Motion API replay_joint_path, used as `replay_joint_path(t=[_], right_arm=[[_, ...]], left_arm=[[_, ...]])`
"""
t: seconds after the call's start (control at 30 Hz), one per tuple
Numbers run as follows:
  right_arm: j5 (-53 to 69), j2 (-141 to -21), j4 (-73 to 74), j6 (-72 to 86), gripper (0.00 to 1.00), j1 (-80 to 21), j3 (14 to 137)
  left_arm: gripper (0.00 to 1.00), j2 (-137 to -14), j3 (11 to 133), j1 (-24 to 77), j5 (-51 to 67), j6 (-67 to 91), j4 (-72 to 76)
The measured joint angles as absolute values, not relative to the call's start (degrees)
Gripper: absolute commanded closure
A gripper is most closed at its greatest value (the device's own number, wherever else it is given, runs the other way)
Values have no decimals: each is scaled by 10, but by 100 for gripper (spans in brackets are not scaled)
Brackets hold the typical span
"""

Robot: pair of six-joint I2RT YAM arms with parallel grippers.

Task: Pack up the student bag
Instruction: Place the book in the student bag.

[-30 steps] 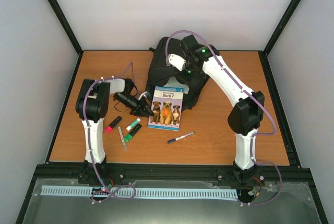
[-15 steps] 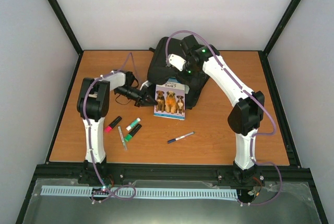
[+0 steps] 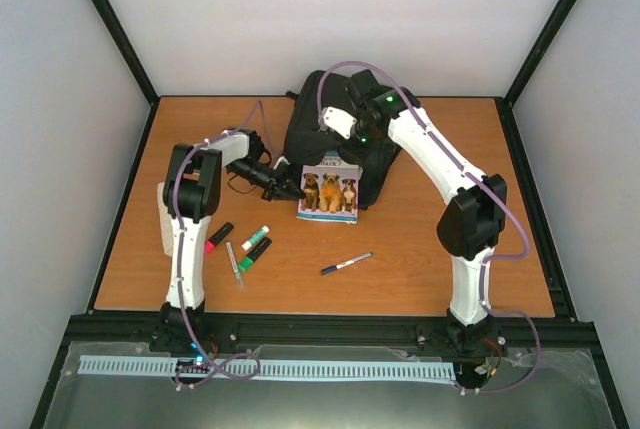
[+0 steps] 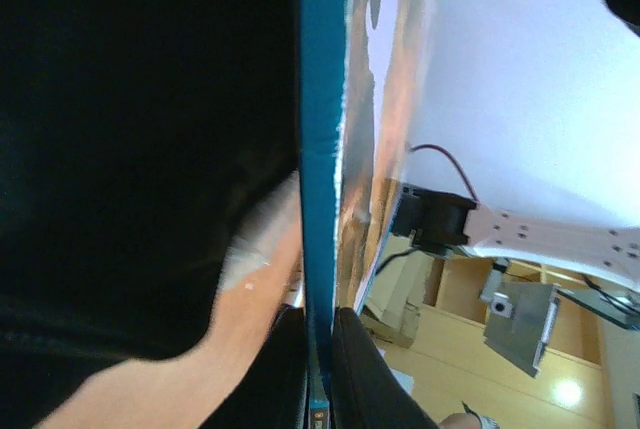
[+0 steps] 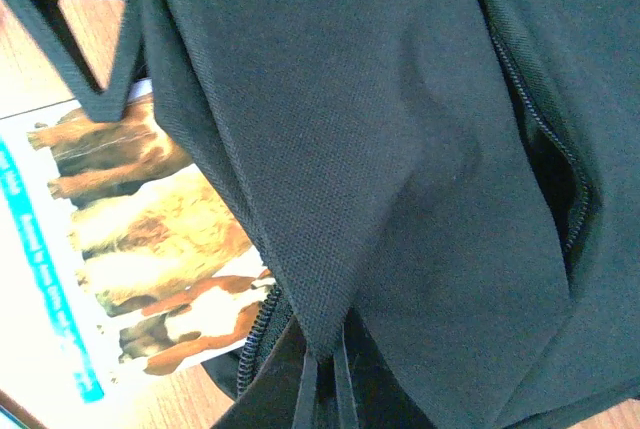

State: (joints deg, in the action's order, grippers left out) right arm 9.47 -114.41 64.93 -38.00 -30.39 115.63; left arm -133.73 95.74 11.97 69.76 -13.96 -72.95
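The student bag (image 3: pixel 310 139), a big black backpack, lies at the back middle of the table. My right gripper (image 3: pixel 342 125) is shut on a fold of its fabric (image 5: pixel 400 149) and holds the flap up beside the zip (image 5: pixel 255 334); the gripper (image 5: pixel 325 389) pinches the cloth at the frame's bottom. A book (image 3: pixel 331 193) with dogs on its cover stands tilted at the bag's mouth. My left gripper (image 3: pixel 291 190) is shut on the book's left edge. In the left wrist view the teal edge of the book (image 4: pixel 320 149) runs up from the gripper (image 4: pixel 320 374), with the black bag (image 4: pixel 130 149) to its left.
On the wooden table (image 3: pixel 420 269) in front of the left arm lie a pink marker (image 3: pixel 215 237), a green marker, a white-and-green glue stick and a silver pen (image 3: pixel 234 264). A blue pen (image 3: pixel 346 264) lies near the middle. Black frame rails border the table.
My left gripper closed on the book, raised its edge and carried it back and to the right, up to the bag's mouth. The right gripper kept holding the flap.
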Motion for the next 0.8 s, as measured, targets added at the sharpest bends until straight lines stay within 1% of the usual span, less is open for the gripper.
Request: replay_joint_path(t=[0.2,0.3,0.33,0.43,0.6,0.7,0.8], right_arm=[[94,-1141,647,-385,97,-304,1136],[94,-1138,646,-387,97,-304,1129],[94,-1137,645,-387,97,-304,1128],[92,-1129,644,-390,97,-304,1121],[84,-1102,636,-401,97,-303,1088],[77,-1071,624,-414,97,-299,1042],[68,-1037,615,-430,97,-296,994]], left_arm=[[76,-1369,1014,123,616,-105,-720],[58,-1366,1019,124,590,-91,-717],[55,-1362,1015,124,584,-88,-716],[52,-1335,991,124,566,-85,-708],[49,-1267,930,109,535,-87,-693],[48,-1236,908,91,520,-94,-693],[50,-1219,896,70,503,-107,-695]])
